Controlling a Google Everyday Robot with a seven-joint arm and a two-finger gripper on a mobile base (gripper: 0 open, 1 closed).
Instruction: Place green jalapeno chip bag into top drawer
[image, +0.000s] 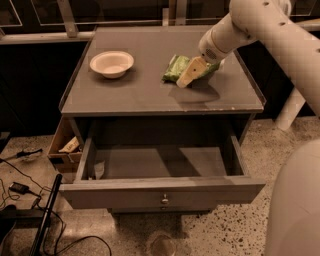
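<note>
The gripper (189, 75) bears down on the green jalapeno chip bag (177, 69) atop the grey cabinet (125, 95); whether it has closed on the bag cannot be told. The bag's long axis slants from near-left to far-right beneath it. A white bowl (111, 63) sits well left. Below, toward the camera, the top drawer (160, 192) stands pulled out.

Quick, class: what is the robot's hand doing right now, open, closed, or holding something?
Hand: down on the cabinet top, right at the green jalapeno chip bag; whether it grips the bag cannot be told.
</note>
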